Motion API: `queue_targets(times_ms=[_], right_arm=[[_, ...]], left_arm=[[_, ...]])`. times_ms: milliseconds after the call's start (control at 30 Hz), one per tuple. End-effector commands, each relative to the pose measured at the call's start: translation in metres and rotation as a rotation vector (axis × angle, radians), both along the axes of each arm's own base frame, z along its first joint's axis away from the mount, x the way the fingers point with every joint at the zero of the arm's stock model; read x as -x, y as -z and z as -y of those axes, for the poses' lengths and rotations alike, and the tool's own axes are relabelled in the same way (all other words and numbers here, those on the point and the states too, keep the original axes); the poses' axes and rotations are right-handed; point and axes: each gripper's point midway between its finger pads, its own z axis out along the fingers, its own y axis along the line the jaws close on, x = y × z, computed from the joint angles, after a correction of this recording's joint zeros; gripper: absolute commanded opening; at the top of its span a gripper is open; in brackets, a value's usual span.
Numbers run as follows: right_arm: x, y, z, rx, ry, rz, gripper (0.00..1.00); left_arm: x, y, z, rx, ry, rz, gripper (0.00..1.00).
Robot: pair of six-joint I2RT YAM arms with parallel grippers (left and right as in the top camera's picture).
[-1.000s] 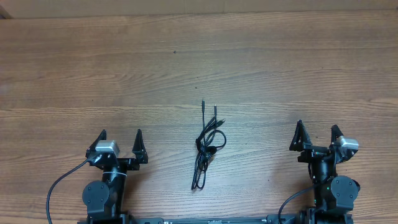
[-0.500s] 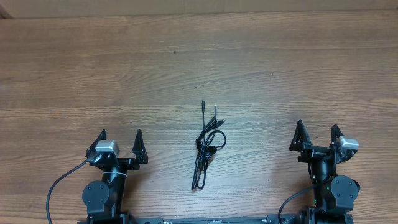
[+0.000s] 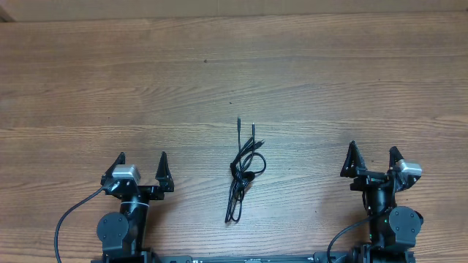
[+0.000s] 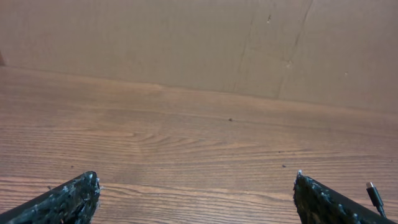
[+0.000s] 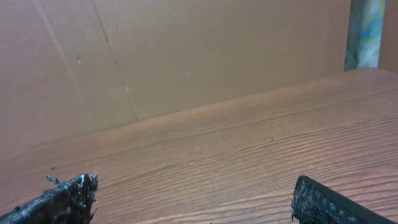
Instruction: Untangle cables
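While the left gripper (image 3: 142, 156) and right gripper (image 3: 373, 148) gape empty, the cables (image 3: 243, 175) between them should be gripped on separate strands.

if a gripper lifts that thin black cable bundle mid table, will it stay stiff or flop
Probably floppy: the thin black looped cables lie in loose curls, so ends would dangle. Likely light; a push may drag the whole tangle across the smooth wooden table.

**No change to report**

Nothing has moved in the overhead view: the tangle of thin black cables (image 3: 243, 175), the black left claw (image 3: 142, 157) and black right claw (image 3: 373, 147) (both spread wide) show no shift on the brown wooden worktop (image 3: 219, 73).
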Motion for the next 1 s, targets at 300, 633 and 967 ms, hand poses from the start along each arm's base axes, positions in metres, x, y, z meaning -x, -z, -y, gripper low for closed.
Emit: queue_targets(times_ms=[300,633,967], right_arm=[[-0.0001,0.0023,-0.0001,0.001,0.002,0.001,1.0],[-0.0001,0.0023,-0.0002,0.001,0.001,0.001,1.0],[-0.0001,0.0023,-0.0002,0.001,0.001,0.001,1.0]], left_arm=[[0.0002,0.0003,-0.0002,0.002,-0.003,0.003,1.0],[0.0003,0.0005,0.0015,0.014,0.006,0.002,1.0],[-0.0009,0.0072,0.0009,0.013,0.003,-0.028,1.0]])
